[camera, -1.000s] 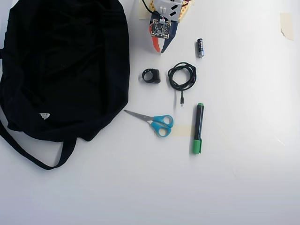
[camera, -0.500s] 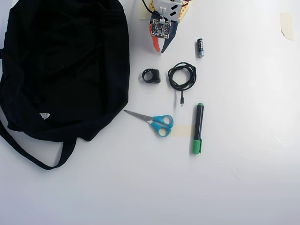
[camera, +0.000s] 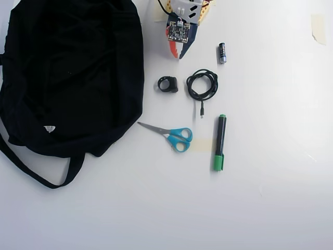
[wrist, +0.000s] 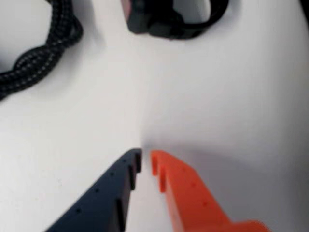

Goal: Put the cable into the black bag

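Overhead, the end effector [camera: 178, 56] is hanging near the counter's [camera: 270, 208] far edge, its dark and orange fingers nearly touching, gripping nothing. The cable [camera: 202, 85] is lying coiled just below it toward the counter's middle, beside a thick black ring [camera: 167, 84]. The black bag [camera: 67, 73] is filling the far left corner.

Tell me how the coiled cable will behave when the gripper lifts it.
The cable is thin braided cord in loose loops, so it will probably sag and partly uncoil. Its free tail and plug will likely dangle. It looks light, so a pinch on one loop may drag the rest.
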### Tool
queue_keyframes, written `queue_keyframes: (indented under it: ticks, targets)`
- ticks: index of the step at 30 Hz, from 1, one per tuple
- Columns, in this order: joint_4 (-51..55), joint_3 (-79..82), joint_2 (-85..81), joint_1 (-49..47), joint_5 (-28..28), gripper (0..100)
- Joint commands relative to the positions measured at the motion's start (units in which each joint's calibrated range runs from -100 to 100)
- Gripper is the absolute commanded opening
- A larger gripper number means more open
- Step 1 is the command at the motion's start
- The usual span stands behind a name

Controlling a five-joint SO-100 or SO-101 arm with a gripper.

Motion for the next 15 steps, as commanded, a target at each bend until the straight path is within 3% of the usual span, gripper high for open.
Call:
queue_keyframes:
  ticks: [1, 7, 15]
  targets:
    - [1.03, 1.37, 0.08, -0.12, 0.19, 2]
    - [-1.13, 1.01, 0.99, -0.57, 0.29, 3]
    - [-19.9, 0.11, 1.41, -6.85, 0.35, 3]
